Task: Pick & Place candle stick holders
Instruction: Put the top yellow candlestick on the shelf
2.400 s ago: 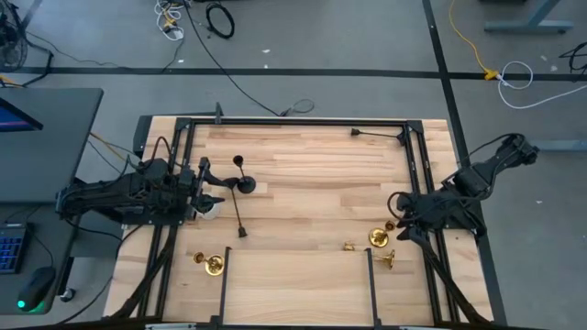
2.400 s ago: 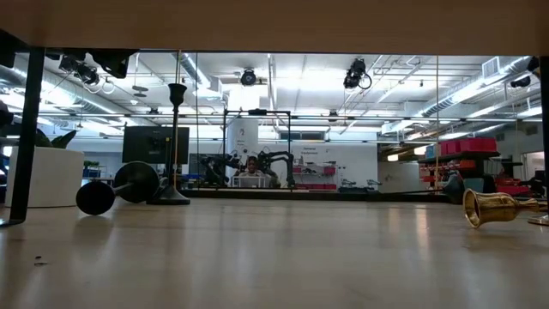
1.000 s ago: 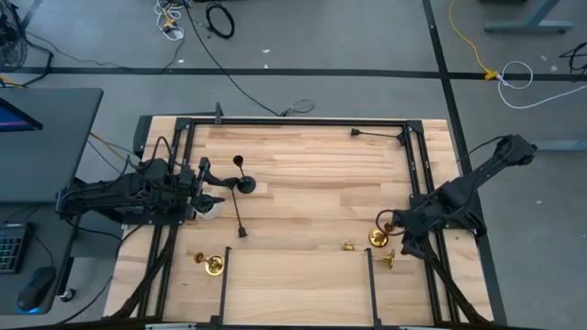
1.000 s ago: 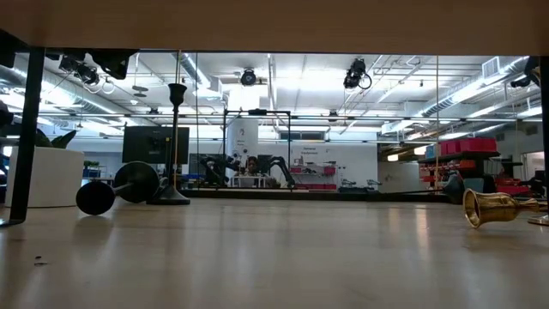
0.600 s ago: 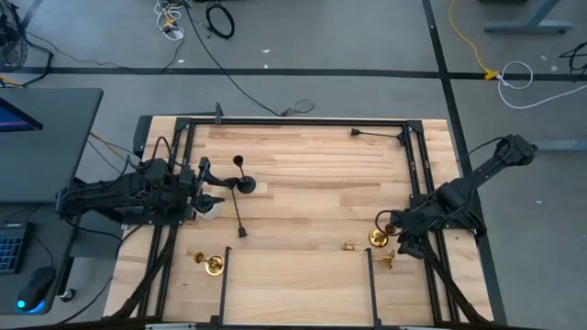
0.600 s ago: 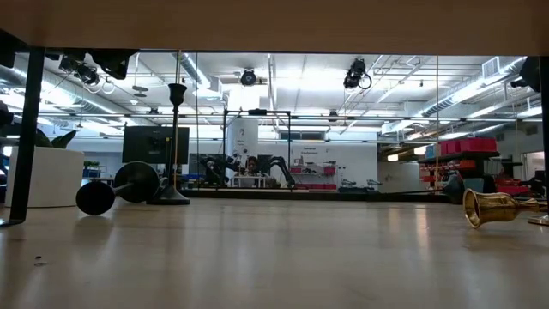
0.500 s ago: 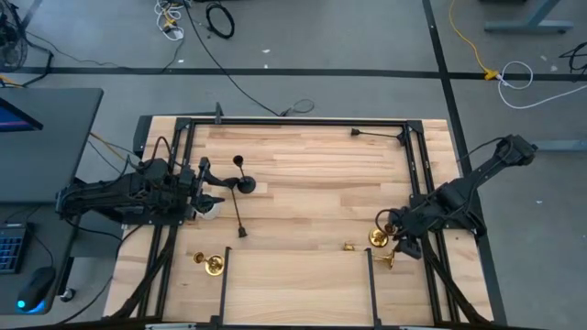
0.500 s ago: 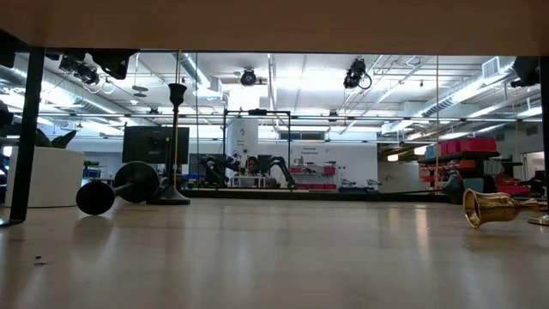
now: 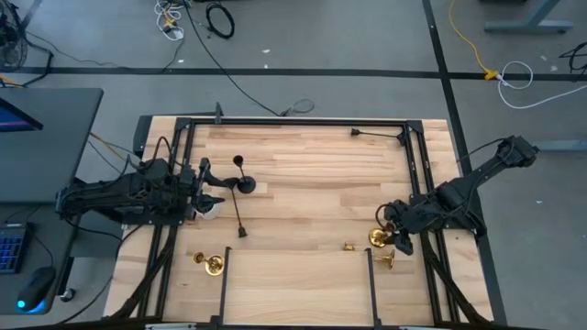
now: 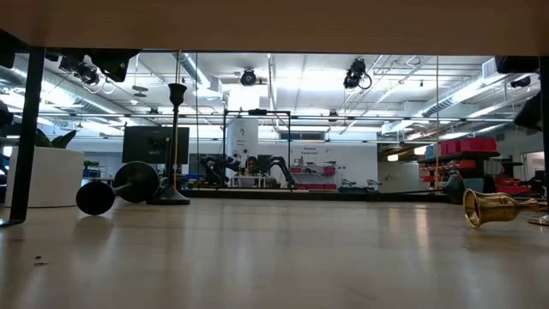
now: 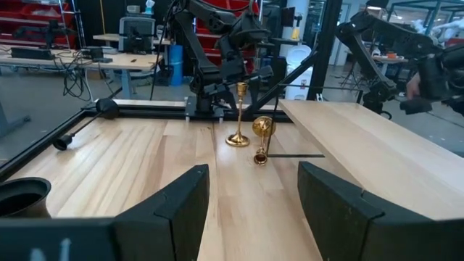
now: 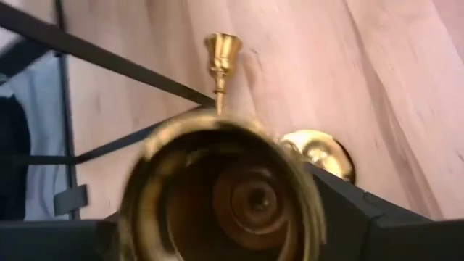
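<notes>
Right gripper (image 9: 393, 231) spread wide around the shiny brass flared-base candle holder (image 9: 377, 238) standing on the wooden desk (image 9: 312, 183); left gripper (image 9: 209, 188) released.

Even, bright overhead light falls on the wooden table (image 9: 303, 174) in the high view, leaving only short, soft shadows. In the low view the ceiling lights (image 10: 480, 86) of the room behind glare, and the near tabletop lies soft and out of focus. In the right wrist view a brass holder (image 12: 221, 196) looms blurred, its rim catching warm glints.
</notes>
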Controlling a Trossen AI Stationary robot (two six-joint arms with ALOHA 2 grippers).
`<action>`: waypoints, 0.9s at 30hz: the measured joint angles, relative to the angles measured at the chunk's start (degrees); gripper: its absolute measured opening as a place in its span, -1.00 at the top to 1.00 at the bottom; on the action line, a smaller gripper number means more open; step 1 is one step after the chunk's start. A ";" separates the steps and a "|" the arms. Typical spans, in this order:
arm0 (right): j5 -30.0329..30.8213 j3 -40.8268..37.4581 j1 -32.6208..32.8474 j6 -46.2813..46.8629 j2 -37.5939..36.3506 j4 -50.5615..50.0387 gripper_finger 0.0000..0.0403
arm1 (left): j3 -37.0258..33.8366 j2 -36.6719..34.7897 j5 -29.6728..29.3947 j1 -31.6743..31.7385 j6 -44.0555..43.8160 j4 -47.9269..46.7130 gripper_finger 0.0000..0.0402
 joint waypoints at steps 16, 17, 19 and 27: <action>2.48 0.02 0.00 -3.51 0.00 3.40 -0.14 | 0.00 0.00 0.00 -0.02 0.03 -0.02 -0.05; 2.66 0.02 0.00 -3.13 0.00 3.39 -0.14 | 0.00 0.00 0.00 -0.01 0.04 -0.02 -0.05; 2.49 0.02 0.00 -2.95 0.00 3.32 -0.14 | 0.00 0.00 0.00 0.00 0.02 -0.02 -0.05; 3.10 0.04 0.00 -3.73 0.00 1.72 -0.14 | 0.00 0.00 0.00 0.01 0.03 -0.02 -0.05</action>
